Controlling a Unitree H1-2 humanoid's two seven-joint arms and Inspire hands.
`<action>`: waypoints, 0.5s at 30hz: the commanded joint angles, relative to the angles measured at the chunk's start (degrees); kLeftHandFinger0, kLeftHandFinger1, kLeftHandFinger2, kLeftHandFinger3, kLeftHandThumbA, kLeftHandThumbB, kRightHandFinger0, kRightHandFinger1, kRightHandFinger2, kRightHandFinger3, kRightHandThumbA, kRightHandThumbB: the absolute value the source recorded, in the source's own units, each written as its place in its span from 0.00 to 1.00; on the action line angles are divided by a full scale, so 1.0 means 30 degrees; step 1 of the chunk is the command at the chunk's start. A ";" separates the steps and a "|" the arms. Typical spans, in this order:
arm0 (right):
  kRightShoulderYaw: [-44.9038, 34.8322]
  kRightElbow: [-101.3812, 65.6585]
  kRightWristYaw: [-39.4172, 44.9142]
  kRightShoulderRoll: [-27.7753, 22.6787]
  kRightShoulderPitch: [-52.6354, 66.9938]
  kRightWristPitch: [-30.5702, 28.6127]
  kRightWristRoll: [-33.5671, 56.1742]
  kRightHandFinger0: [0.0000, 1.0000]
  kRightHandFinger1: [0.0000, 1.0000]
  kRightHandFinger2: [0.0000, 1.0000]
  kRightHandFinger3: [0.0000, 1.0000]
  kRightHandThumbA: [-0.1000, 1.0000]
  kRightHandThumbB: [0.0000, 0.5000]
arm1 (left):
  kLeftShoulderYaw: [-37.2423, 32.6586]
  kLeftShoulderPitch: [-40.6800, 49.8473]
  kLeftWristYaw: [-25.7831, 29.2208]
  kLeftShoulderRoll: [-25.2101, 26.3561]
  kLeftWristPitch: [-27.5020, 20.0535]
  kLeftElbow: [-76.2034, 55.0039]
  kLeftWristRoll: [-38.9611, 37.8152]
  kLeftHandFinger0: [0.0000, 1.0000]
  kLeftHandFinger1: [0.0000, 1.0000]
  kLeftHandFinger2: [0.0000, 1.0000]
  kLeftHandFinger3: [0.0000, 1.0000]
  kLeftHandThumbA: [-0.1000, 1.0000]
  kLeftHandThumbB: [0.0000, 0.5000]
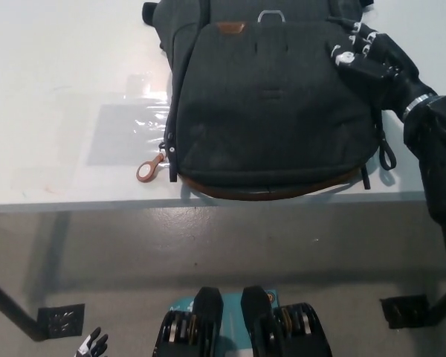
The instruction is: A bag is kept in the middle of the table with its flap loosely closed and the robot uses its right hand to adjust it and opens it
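While the dark grey fabric bag lies flat across the upper middle of the frame, on the white table, its flap is seen closed over the front, with a small tan leather patch near the flap's top edge and a metal loop just above. A tan leather zipper pull ring rests on the table just beside the bag's lower left corner. The black right hand is laid on the flap's upper right corner, fingers bent against the fabric; whether cloth is actually pinched cannot be told from this view. Only the tips of the white left hand are seen at the lower left edge of the frame, well apart from the bag, and its state cannot be told.

The step in hand is judged to be the gaining of a hold on the flap. It would be done well if the edge itself were caught rather than the panel pressed, and the flap then lifted toward the top of the frame without the bag being dragged.
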 commanded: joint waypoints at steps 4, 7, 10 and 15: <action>-0.0276 -0.1555 -0.1309 -0.0181 -0.0404 0.0482 -0.0690 0.00 0.34 0.70 0.78 0.00 0.24 | 0.0050 -0.0073 -0.0037 0.0460 -0.0763 -0.0182 0.0144 1.00 1.00 1.00 1.00 1.00 1.00; -0.0110 -0.2763 -0.1139 -0.0223 -0.0057 0.0710 -0.0803 0.00 0.35 0.68 0.76 0.00 0.23 | 0.0036 -0.0083 -0.0035 0.0441 -0.0763 -0.0115 0.0141 1.00 1.00 1.00 1.00 1.00 1.00; -0.0380 -0.3799 -0.1277 -0.0143 0.0213 0.1289 -0.0480 0.00 0.36 0.68 0.76 0.00 0.25 | 0.0005 -0.0117 -0.0059 0.0375 -0.0763 -0.0105 0.0100 1.00 1.00 1.00 1.00 1.00 1.00; -0.0380 -0.7689 -0.1051 -0.0225 0.1399 0.2084 -0.0145 0.00 0.34 0.69 0.75 0.00 0.24 | -0.0022 -0.0237 0.0070 0.0518 -0.0763 -0.0173 0.0429 1.00 1.00 1.00 1.00 1.00 1.00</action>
